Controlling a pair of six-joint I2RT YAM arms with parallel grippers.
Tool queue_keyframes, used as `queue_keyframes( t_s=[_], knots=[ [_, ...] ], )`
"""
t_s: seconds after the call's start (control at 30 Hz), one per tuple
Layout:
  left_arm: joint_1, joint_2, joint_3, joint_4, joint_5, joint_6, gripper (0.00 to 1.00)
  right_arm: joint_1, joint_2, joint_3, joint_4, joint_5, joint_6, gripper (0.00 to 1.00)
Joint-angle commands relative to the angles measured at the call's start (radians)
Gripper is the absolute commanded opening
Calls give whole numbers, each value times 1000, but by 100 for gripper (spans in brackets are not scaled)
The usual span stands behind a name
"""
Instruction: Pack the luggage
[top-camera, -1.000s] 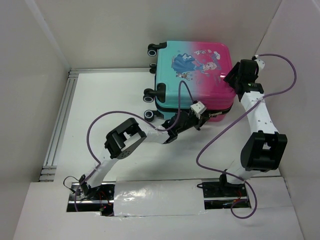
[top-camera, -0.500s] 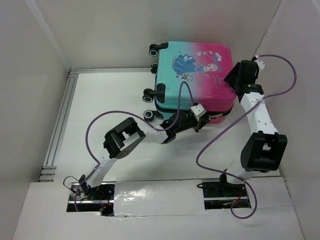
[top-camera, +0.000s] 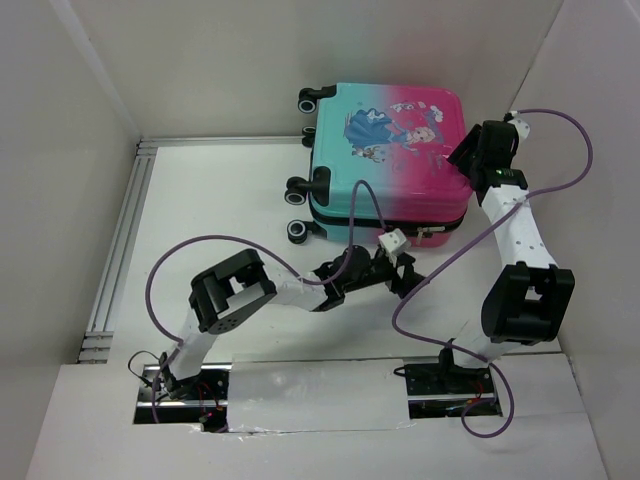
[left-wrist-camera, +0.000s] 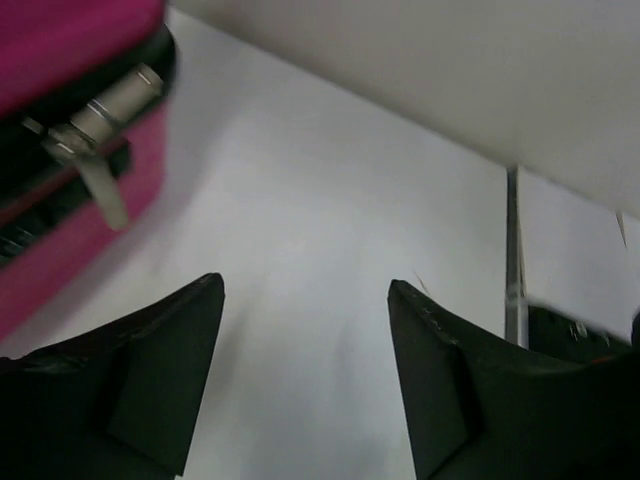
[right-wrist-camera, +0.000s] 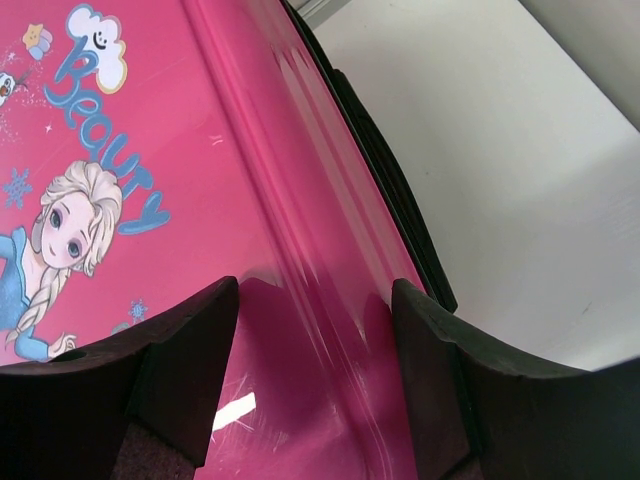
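- Top view: the luggage (top-camera: 385, 150) is lying flat and shut in the upper centre, with its wheels (top-camera: 298, 231) pointing left. The hard glossy shell is fading from teal to pink.
- Top view: your left gripper (top-camera: 400, 272) is hanging just below the case's lower edge. Your right gripper (top-camera: 466, 160) is sitting at its right edge.
- Left wrist view: the fingers are standing apart with nothing between them but the bare white table (left-wrist-camera: 330, 180). The metal zipper pull (left-wrist-camera: 100, 185) is dangling at upper left, thin and flat.
- Risk here: closing from this spot is likely missing the pull, which is lying off to the side. A push instead could be sliding the case away.
- Right wrist view: the fingers are spread over the pink shell's rounded edge, gripping nothing. You cannot tell if they are touching it.
- Risk here: the slick curved plastic is offering little hold beside the black trim (right-wrist-camera: 390, 200), so the pads may be skating off.
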Motion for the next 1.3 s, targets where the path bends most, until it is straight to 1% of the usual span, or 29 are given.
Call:
queue_keyframes(
  t_s=[0.0,0.03,0.1,0.17,0.2,0.3,0.4,0.43,0.5,0.53,0.57,0.6,0.63,0.7,0.73,0.77,0.83,0.87,0.9,0.93,0.97,1.03,1.13,1.17,1.23,1.27],
  knots=[
    [13,-63,0,148,-121,-42,78,10,-18,-29,-41,-45,-6,69],
    [13,-63,13,165,-121,-25,76,10,-18,-29,-41,-45,-15,67],
    [13,-54,35,222,-51,41,76,10,-29,-38,-41,-45,-15,67],
    [13,-12,91,213,-13,72,75,10,-39,-47,-32,-45,-15,67],
    [24,5,116,187,45,84,73,10,-39,-47,-32,-45,-25,66],
    [33,67,197,177,154,124,73,10,-50,-47,-32,-54,-25,66],
    [33,120,269,121,149,226,73,10,-59,-58,-23,-66,-25,66],
    [33,137,294,96,136,247,73,10,-59,-58,-23,-66,-25,66],
    [33,176,401,-37,101,283,73,10,-59,-58,-23,-66,-25,66],
    [33,220,446,-97,80,312,73,10,-59,-58,-34,-66,-25,66],
    [33,242,519,-158,70,313,72,10,-59,-49,-34,-57,-25,66],
    [33,255,539,-245,70,313,72,10,-59,-49,-34,-57,-25,66],
    [42,256,540,-266,70,313,69,10,-59,-49,-34,-57,-25,66],
    [42,245,472,-249,61,276,68,10,-59,-49,-34,-57,-25,66],
    [42,234,440,-238,20,236,68,10,-59,-49,-34,-57,-25,66],
    [42,211,394,-238,-11,207,64,10,-59,-40,-34,-57,-25,66],
    [53,188,360,-287,-69,149,63,10,-59,-40,-34,-57,-25,66],
    [53,176,343,-297,-78,97,62,10,-59,-40,-34,-57,-25,66],
    [62,138,285,-297,-78,84,60,10,-59,-40,-34,-57,-25,66],
    [62,115,245,-265,-110,84,60,10,-59,-40,-34,-57,-25,66],
    [62,90,174,-185,-111,84,60,10,-59,-40,-34,-57,-25,66],
    [62,40,151,-143,-146,84,62,10,-59,-50,-34,-57,-25,66],
    [72,21,171,-197,-146,84,62,10,-70,-64,-34,-66,-34,66],
    [72,10,171,-206,-146,74,64,10,-87,-75,-34,-77,-34,66],
    [72,-31,116,-215,-166,44,66,10,-119,-121,-23,-77,-34,66],
    [82,-59,83,-206,-166,32,66,10,-162,-138,-11,-77,-34,66]
  ],
)
